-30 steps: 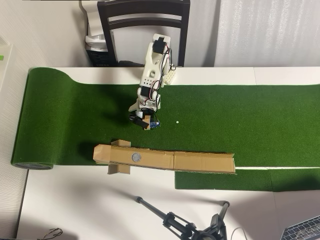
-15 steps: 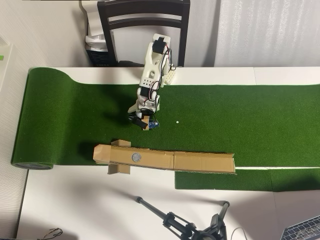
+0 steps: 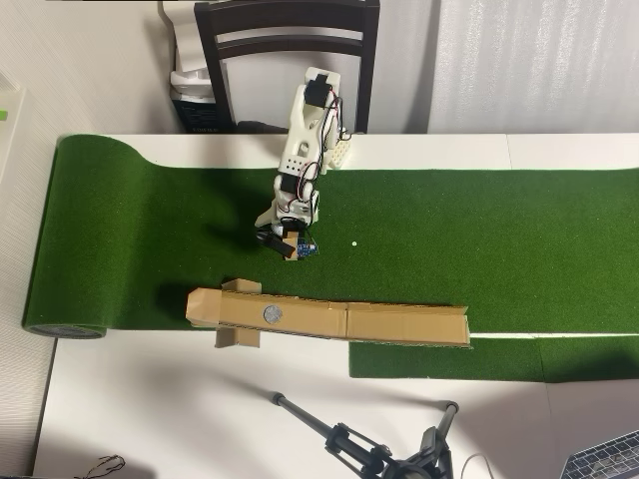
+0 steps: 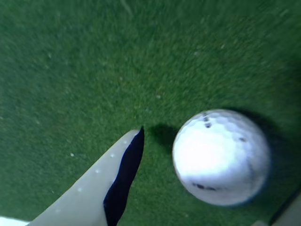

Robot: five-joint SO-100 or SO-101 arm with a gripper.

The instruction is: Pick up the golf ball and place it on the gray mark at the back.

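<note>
The golf ball [image 4: 221, 157] is white and dimpled with small dark marks, and it rests on the green turf in the wrist view. My gripper [image 4: 216, 169] is open around it. One pale finger [image 4: 101, 186] with a dark pad stands a little to the ball's left, apart from it. The edge of the other finger shows at the bottom right corner. From overhead the gripper [image 3: 284, 242] is low over the turf and hides the ball. The gray mark [image 3: 271, 313] is a round spot on the tan cardboard strip [image 3: 399, 323], nearer the bottom of that view than the gripper.
A tiny white dot [image 3: 353, 242] lies on the turf right of the gripper. A dark chair [image 3: 288, 40] stands behind the arm's base. A tripod [image 3: 349, 439] lies on the white table below the cardboard. The turf mat [image 3: 150, 230] ends in a roll at the left.
The gripper end has shifted a hair to the left in the overhead view. Otherwise nothing has visibly moved.
</note>
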